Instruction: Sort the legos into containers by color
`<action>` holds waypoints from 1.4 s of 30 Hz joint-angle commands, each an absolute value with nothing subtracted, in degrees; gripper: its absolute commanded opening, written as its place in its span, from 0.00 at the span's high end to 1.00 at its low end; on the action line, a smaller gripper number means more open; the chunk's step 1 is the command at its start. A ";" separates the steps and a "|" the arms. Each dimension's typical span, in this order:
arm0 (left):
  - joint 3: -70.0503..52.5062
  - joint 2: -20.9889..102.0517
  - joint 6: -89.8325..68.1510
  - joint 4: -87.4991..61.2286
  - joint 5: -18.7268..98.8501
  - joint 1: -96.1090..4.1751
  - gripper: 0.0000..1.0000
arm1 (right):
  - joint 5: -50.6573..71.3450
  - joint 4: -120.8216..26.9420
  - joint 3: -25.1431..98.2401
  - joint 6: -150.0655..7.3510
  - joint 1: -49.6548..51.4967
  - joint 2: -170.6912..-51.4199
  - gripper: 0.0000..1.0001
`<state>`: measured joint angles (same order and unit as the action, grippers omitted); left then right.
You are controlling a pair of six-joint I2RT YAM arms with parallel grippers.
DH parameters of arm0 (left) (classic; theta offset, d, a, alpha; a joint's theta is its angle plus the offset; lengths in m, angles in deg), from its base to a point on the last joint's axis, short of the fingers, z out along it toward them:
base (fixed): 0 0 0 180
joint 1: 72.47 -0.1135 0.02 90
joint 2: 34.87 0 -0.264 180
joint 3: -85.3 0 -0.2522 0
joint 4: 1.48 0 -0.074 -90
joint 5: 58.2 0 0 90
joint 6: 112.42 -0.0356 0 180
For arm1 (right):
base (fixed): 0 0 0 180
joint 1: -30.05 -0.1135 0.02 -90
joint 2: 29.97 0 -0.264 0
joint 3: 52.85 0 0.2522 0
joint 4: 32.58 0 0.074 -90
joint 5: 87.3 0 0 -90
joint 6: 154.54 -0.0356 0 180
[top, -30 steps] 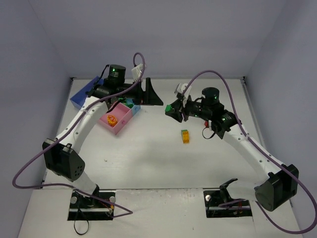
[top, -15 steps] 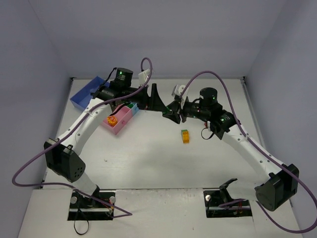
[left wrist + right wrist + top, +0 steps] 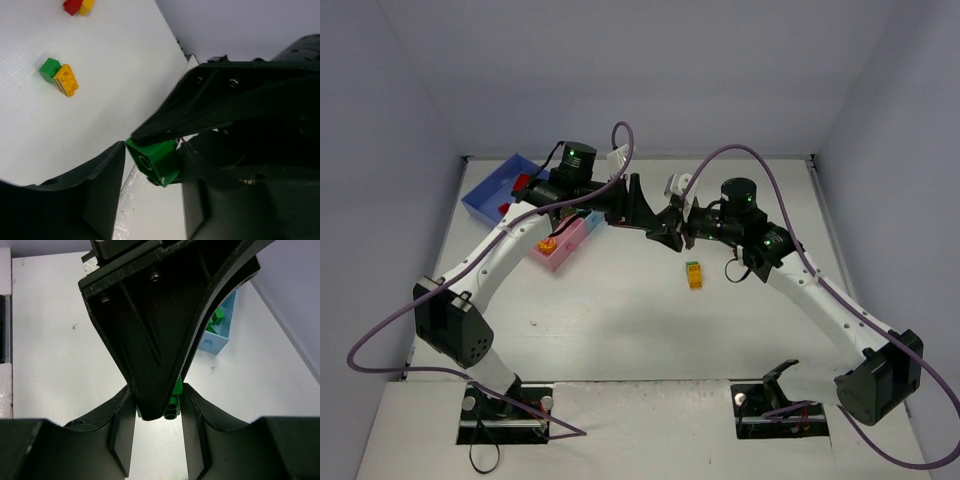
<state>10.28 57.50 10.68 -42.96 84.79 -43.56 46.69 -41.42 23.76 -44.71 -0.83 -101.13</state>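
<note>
**Reader:** Overhead view. Where do the two arms meet?

**Legend:** Above the middle of the bench (image 3: 620, 330), slightly toward twelve o'clock. The left gripper (image 3: 153, 155) enters from nine o'clock and the right gripper (image 3: 157, 390) from three o'clock. Their tips overlap.

**Reader:** And the brick between them?

**Legend:** A green lego (image 3: 159, 160), clear of the bench, at the point of overlap. Right wrist view: the right gripper is narrow and closed about the lego, and one finger (image 3: 150, 340) of the left gripper crosses in front of it. Left wrist view: the lego fills the gap between the left gripper's own fingers, one corner touching the finger at nine o'clock. Whether that gripper presses on the lego cannot be told.

**Reader:** Loose bricks?

**Legend:** A green-and-yellow stack (image 3: 694, 274) lies on the bench at five o'clock of the meeting point, near it but apart. A red-and-yellow pair (image 3: 77, 6) appears only at the top edge of the left wrist view.

**Reader:** The containers?

**Legend:** One tray (image 3: 480, 214) at ten o'clock of the bench.
- The blue compartment (image 3: 492, 192), outermost, holds a red lego (image 3: 523, 183).
- The pink compartment (image 3: 570, 238), at five o'clock of the blue one, holds an orange lego (image 3: 548, 243).
- The teal compartment (image 3: 214, 344) is largely hidden overhead by the left arm (image 3: 495, 250). The right wrist view shows green pieces (image 3: 216, 317) inside it.
</note>
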 commanded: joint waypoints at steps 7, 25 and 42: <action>11.17 56.62 10.71 -38.88 84.36 -42.32 0.84 | 47.27 -33.34 24.98 -44.94 -1.24 -101.34 0.91; 14.33 59.87 0.96 -44.95 71.00 -49.88 0.88 | 32.33 -35.71 21.47 -54.87 0.60 -99.41 0.34; 5.71 65.58 4.12 -30.10 56.96 -42.06 0.31 | 4.21 -44.05 12.86 -80.09 9.57 -95.63 0.31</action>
<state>2.67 64.93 2.09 -37.94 62.67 -44.70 11.83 -43.65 12.88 -72.97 9.51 -96.69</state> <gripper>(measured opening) 0.684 0.689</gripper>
